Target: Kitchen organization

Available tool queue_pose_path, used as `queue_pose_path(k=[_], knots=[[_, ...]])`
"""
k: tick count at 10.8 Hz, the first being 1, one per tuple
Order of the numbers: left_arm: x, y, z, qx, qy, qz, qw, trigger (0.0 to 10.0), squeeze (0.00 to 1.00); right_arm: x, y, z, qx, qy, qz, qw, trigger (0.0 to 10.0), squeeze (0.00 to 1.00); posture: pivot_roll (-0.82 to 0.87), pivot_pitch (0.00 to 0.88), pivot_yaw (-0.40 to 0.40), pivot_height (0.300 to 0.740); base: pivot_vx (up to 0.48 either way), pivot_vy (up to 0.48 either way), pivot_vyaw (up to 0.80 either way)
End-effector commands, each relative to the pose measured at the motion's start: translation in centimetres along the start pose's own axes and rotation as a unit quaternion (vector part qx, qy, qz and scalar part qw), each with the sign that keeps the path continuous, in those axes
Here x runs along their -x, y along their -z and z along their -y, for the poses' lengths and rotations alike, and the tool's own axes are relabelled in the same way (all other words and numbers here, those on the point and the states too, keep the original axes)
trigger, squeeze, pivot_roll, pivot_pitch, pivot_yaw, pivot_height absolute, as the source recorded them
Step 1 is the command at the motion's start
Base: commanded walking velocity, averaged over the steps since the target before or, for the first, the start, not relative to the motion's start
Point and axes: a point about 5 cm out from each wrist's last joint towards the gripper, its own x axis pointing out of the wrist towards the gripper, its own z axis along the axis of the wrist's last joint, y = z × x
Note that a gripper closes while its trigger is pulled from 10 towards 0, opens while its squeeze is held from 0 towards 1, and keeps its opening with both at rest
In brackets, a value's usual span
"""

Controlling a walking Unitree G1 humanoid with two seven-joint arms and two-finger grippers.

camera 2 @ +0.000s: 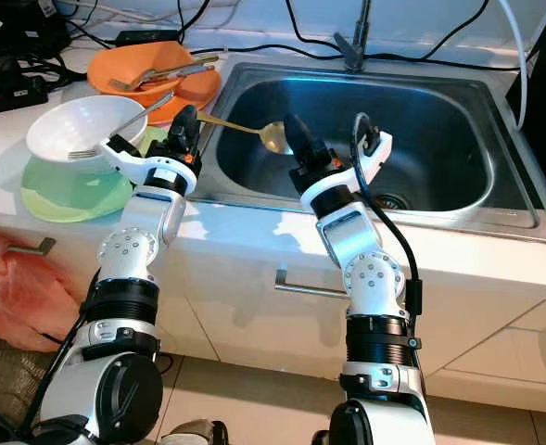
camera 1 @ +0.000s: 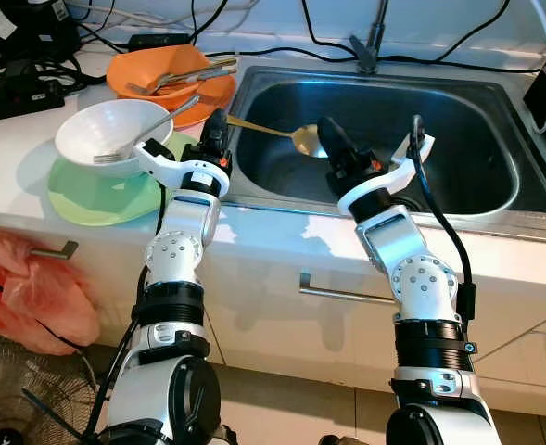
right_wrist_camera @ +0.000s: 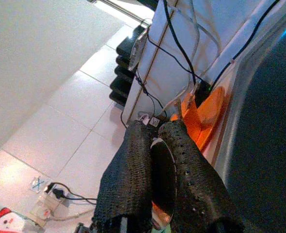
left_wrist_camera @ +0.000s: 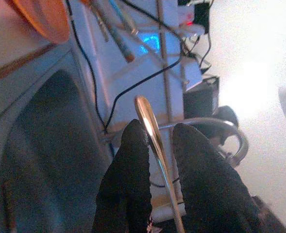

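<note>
you see no readable writing. left gripper (camera 1: 219, 121) pinches the gold spoon (camera 1: 271, 131) by its handle over the sink (camera 1: 495, 209); right gripper (camera 1: 326, 132) is just beside its bowl.

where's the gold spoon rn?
In the left eye view, the gold spoon hangs over the left side of the sink: left gripper holds its handle, right gripper is at its bowl.

White countertop (camera 1: 13, 148) – green plate (camera 1: 96, 195), orange plate (camera 1: 198, 97), black cables (camera 1: 31, 74), inset steel sink (camera 1: 495, 139)
</note>
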Motion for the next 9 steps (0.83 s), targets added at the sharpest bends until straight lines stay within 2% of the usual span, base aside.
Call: queue_pose_path(k=[1, 3, 5, 9], knots=[[0.5, 4.5, -0.1, 0.04, -0.001, -0.038, 0.998, 10.0, 1.0, -1.0, 1.6, -0.5, -0.017, 0.013, -0.015, 1.0, 0.0, 0.0, 0.1, 0.085, 0.044, 0.74, 0.0, 0.0, 0.0], [0.6, 4.7, -0.1, 0.033, -0.002, -0.044, 0.998, 10.0, 1.0, -1.0, 1.6, -0.4, -0.01, 0.018, -0.011, 1.0, 0.0, 0.0, 0.1, 0.084, 0.045, 0.74, 0.0, 0.0, 0.0], [0.5, 4.9, 1.1, 0.049, 0.025, -0.055, 0.997, 10.0, 1.0, -1.0, 1.2, -0.4, 0.011, 0.022, -0.004, 1.0, 0.0, 0.0, 0.1, 0.085, 0.047, 0.74, 0.0, 0.0, 0.0], [0.8, 5.4, 2.5, 0.025, 0.048, -0.082, 0.995, 10.0, 1.0, -0.9, 0.0, 0.0, 0.041, 0.033, 0.014, 0.999, 0.0, 0.0, 0.1, 0.087, 0.05, 0.74, 0.0, 0.0, 0.0]])
